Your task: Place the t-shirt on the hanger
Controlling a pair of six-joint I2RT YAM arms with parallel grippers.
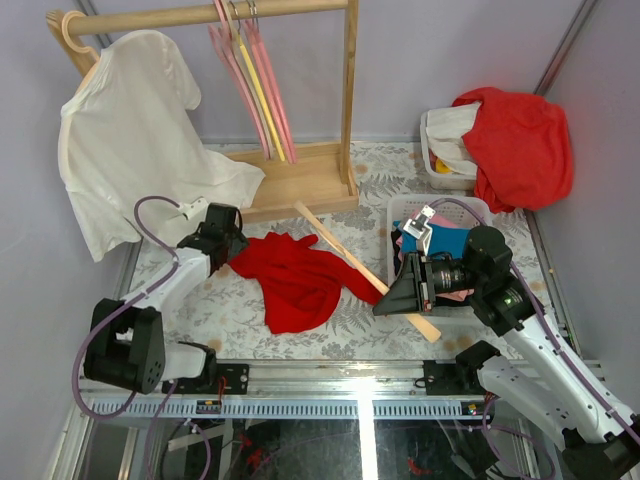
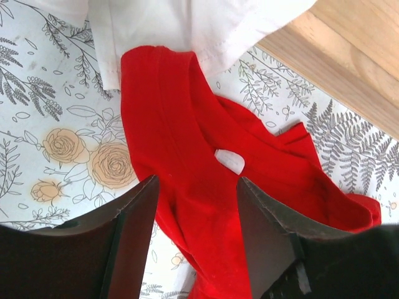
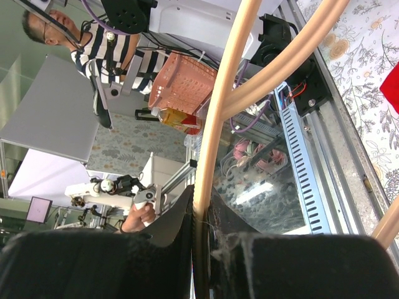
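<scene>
The left claw hangs low over the flowered tablecloth with its two dark fingers standing apart. The red t-shirt lies crumpled on the cloth directly under and ahead of it, and a fold of red runs through the gap between the fingers without being pinched. The shirt's small white label shows just beyond the fingertips, nearer the right-hand finger. Farther ahead of this claw the hem of a white t-shirt meets the red one's far edge, and the wooden base of the clothes rack lies off to the claw's right. The right claw is clamped on the pale wooden hanger, one bar of which rises from between its fingers. Seen from above, a long arm of the hanger slants away from that claw toward the rack base, just beside the red t-shirt's edge; whether they touch I cannot tell. The red t-shirt lies between the two claws, close against the left one. Behind the right claw sits a white basket holding blue and pink cloth. Beyond it a second basket is draped with a red-orange garment. Far beyond the left claw, pink hangers and a yellow one hang from the rack.
</scene>
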